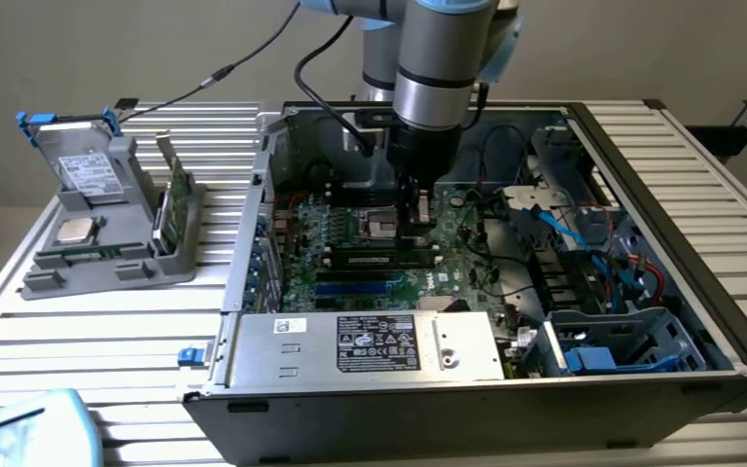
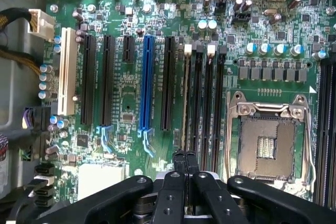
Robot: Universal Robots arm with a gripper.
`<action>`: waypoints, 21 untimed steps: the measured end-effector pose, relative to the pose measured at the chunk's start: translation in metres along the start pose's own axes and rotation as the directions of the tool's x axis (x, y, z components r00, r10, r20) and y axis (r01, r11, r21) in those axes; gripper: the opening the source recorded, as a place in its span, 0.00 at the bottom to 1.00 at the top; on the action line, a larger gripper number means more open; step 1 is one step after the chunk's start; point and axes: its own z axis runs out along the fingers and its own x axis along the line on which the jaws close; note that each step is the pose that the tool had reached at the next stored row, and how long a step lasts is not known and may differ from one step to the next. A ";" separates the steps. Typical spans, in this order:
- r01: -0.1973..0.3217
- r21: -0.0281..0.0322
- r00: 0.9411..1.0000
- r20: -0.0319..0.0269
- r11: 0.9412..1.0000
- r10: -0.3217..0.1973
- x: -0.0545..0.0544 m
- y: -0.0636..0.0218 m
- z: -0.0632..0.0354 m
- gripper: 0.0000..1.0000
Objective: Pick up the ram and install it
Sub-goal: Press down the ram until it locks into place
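- My fingers are shut near the ram, which stands edge-on in a slot beside the empty socket.
- I am judging the seating step underway; finishing calls for straight, even pressure.
- The case is housing the motherboard; the grey tray on the table is holding spare parts.

The open case top gives access from above, though walls, cables and power supply crowd the motherboard

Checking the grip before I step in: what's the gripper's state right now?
Gripper: shut, down over the motherboard's memory slots; whether it grips the ram cannot be told.
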 end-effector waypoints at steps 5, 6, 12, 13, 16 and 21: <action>0.000 0.000 1.000 0.001 1.000 0.000 0.001 -0.0061 -0.0004 0.11; 0.000 0.000 1.000 0.001 1.000 0.000 0.001 -0.0061 -0.0004 0.11; 0.000 0.005 1.000 0.000 1.000 0.000 0.000 -0.0066 0.0055 0.11; 0.000 0.005 1.000 0.000 1.000 0.000 0.000 -0.0066 0.0057 0.11; 0.000 0.005 1.000 0.001 1.000 0.000 0.000 -0.0066 0.0061 0.11; 0.000 0.005 1.000 0.000 1.000 0.000 0.000 -0.0068 0.0077 0.11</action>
